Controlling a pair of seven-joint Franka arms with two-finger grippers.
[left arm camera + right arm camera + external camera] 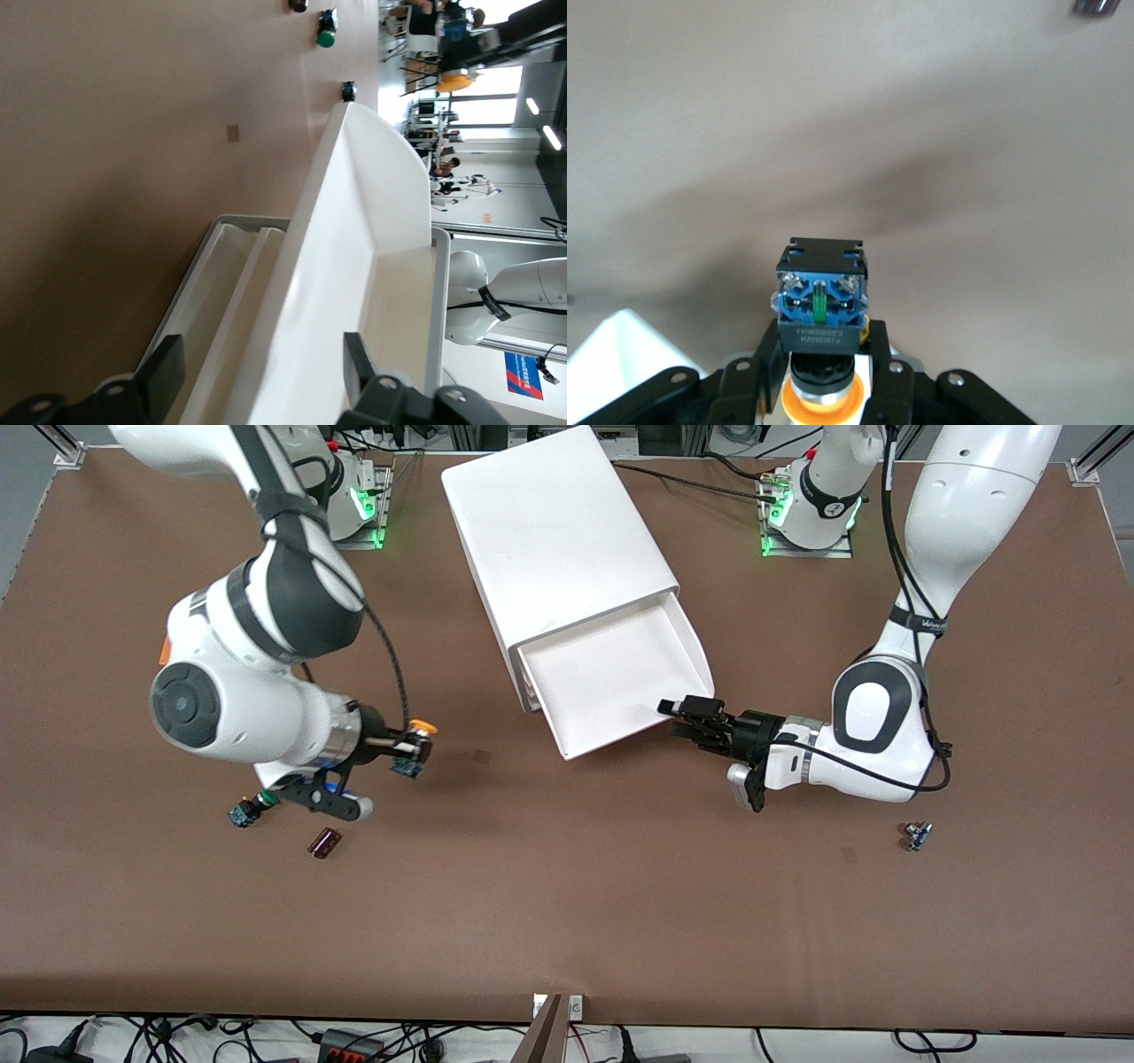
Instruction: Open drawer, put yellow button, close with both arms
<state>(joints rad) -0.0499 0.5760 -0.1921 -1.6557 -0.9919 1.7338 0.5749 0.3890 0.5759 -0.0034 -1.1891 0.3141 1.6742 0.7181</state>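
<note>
The white cabinet stands at the middle of the table's robot edge. Its top drawer is pulled out toward the front camera and is bare inside. My left gripper is at the drawer's front corner toward the left arm's end. It is open, with its fingers either side of the drawer's front wall and gaps on both sides. My right gripper hangs over bare table toward the right arm's end, shut on the yellow button. The right wrist view shows the blue-and-black body sticking out past the fingers.
A green-capped button and a small dark red block lie on the table under the right arm. A small blue-and-silver part lies nearer the front camera than the left arm's elbow. Two lower drawers are shut.
</note>
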